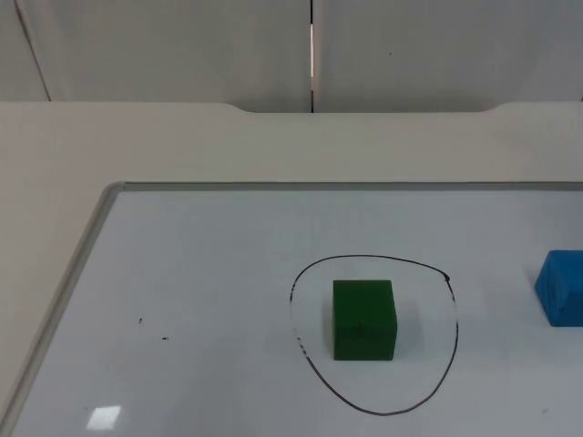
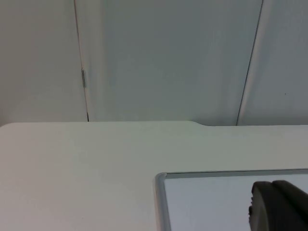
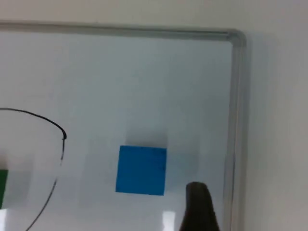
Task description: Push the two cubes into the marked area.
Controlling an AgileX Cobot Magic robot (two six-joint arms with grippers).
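— Two cubes lie on the whiteboard [image 1: 209,300]; where does each one sit?

— One, the green cube [image 1: 363,319], stands inside the marked area [image 1: 453,319], a black loop drawn by hand on the board. It rests flat, a little left of the loop's middle and clear of the line all round. Its partner, the blue cube [image 1: 562,287], sits to the right, outside the loop and apart from the line (the top view cuts part of it off at the picture's edge).

— And what does the right wrist view give?

— It looks down on the blue cube lying flat on the board, between the loop's line and the board's metal frame [image 3: 236,96]. The right gripper [image 3: 199,207] is high over the board, its finger only appearing beside that cube in this view, on the side toward the frame. It is clear of the cube, but whether that gripper is open or closed cannot be told.

— Where is the left gripper?

— The left gripper [image 2: 279,204] is over the whiteboard close to one of its rounded corners, with the bare white table [image 2: 72,159] and the grey partition wall [image 2: 168,57] beyond. It is closed, and it is beside neither cube.

— How does the board itself lie?

— Flat on the table, its far edge running parallel to the wall.
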